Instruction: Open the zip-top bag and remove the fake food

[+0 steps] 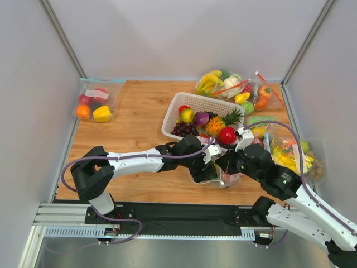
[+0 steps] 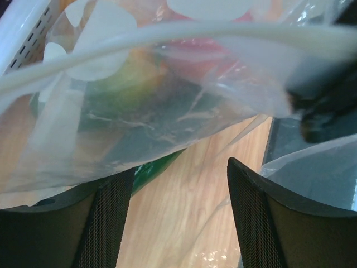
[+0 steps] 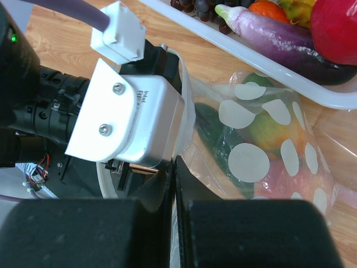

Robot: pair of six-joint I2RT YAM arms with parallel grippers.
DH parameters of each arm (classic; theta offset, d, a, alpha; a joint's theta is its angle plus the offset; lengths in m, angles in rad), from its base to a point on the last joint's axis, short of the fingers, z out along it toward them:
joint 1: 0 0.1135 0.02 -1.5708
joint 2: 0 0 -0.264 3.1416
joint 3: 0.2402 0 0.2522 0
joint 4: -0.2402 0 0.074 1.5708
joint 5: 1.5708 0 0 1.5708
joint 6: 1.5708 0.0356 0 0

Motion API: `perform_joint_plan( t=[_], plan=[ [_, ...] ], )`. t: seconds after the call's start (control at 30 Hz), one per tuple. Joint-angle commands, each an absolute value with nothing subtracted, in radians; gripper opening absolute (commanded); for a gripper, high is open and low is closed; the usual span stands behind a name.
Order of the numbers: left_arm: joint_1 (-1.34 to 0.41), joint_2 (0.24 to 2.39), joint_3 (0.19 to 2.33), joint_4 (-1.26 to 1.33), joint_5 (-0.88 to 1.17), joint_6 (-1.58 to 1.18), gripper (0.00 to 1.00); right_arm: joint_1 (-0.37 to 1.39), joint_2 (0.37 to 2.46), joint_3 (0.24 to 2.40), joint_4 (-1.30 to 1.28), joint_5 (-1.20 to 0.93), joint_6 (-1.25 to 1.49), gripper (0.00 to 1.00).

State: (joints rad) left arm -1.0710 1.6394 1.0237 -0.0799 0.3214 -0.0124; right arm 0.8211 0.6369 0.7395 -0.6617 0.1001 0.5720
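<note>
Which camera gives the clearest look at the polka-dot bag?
The right wrist view: the dotted bag is sharp there, with its white dots and the green, yellow and pink fake food showing through. In the top view it is small and mostly covered. The left wrist view is too close and shows the dots and food blurred.

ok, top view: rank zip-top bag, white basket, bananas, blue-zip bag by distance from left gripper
1. zip-top bag, right at the left gripper
2. white basket, just behind
3. bananas, back, centre-right
4. blue-zip bag, far back-left corner
</note>
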Motion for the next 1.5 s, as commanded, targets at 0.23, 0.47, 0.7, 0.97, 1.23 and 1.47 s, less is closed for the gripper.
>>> perform_joint_plan(
  t=[0.23,0.47,0.7,0.97,1.23,1.47],
  plan=[
    [-1.051,1.744,1.075,-0.071,0.425,0.092,0.73,0.816,0.63,0.756,-0.632,0.121,0.568,0.0],
    [-1.051,1.776,1.077,-0.086,0.39,0.136,0.7,0.816,0.658,0.735,-0.588,0.097,0.566,0.0],
    [-1.051,1.769,1.019,-0.005,0.325,0.164,0.72,0.813,0.669,0.732,-0.563,0.084,0.555,0.0],
    [-1.062,1.841,1.061,0.008,0.342,0.175,0.71,0.801,0.667,0.732,-0.558,0.074,0.548,0.0],
    [-1.078,1.833,1.025,-0.037,0.328,0.183,0.58,0.788,0.653,0.729,-0.563,0.068,0.546,0.0],
    [-1.089,1.752,0.921,-0.045,0.33,0.144,0.64,0.767,0.638,0.729,-0.568,0.063,0.543,0.0]
  ],
)
